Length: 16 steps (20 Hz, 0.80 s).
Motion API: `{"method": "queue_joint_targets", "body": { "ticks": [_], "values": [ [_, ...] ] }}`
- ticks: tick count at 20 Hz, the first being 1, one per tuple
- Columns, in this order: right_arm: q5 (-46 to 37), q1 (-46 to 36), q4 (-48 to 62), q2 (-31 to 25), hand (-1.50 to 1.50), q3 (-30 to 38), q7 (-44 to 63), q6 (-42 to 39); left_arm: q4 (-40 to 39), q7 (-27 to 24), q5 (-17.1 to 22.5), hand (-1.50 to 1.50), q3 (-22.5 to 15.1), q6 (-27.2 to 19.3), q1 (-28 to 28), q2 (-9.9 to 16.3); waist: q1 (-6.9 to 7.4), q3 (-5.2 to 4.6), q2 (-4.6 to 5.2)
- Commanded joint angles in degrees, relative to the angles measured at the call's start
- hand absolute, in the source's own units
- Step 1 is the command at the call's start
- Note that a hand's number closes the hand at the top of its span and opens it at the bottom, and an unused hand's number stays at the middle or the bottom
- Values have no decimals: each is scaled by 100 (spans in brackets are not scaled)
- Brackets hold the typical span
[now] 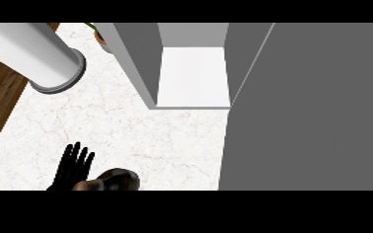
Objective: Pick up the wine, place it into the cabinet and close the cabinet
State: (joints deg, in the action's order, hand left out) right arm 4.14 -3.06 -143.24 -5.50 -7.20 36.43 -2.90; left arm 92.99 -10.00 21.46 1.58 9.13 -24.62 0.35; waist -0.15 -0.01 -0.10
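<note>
One worktop (146,133), white marble with faint veins, filling the middle of the head view. Wood floor strip (11,89) at far left edge. Large white cylinder (40,54) with grey rim standing upright in upper left corner. Open cabinet (193,74) at top centre, white shelf inside, grey side walls. Wide grey cabinet door (306,108) swung open, covering the whole right side. Part of a potted plant (100,35) just behind the cabinet's left wall, mostly hidden.

Left hand (71,170) black, low at lower left, pointing up the view, fingers (75,153) straight and slightly spread, holding nothing. Right hand nowhere in view.

Wine (116,180) at bottom edge, dark brown rounded shape, seen from above, standing on worktop just right of the left hand, close beside the palm; contact hard to tell. Well apart from the cabinet opening.
</note>
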Motion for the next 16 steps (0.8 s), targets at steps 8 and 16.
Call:
{"method": "queue_joint_targets", "body": {
  "ticks": [8, 16],
  "values": [
    [557, -508, -636, -118, -150, 438, 813, 118, -1308, -439, 186, -150, 210, 211, 725, 189, -2, -4, 5],
    [182, -159, -688, 59, -150, 41, 510, -16, -1540, -811, 147, -150, 75, 246, 689, 52, 5, -1, 3]
  ]
}}
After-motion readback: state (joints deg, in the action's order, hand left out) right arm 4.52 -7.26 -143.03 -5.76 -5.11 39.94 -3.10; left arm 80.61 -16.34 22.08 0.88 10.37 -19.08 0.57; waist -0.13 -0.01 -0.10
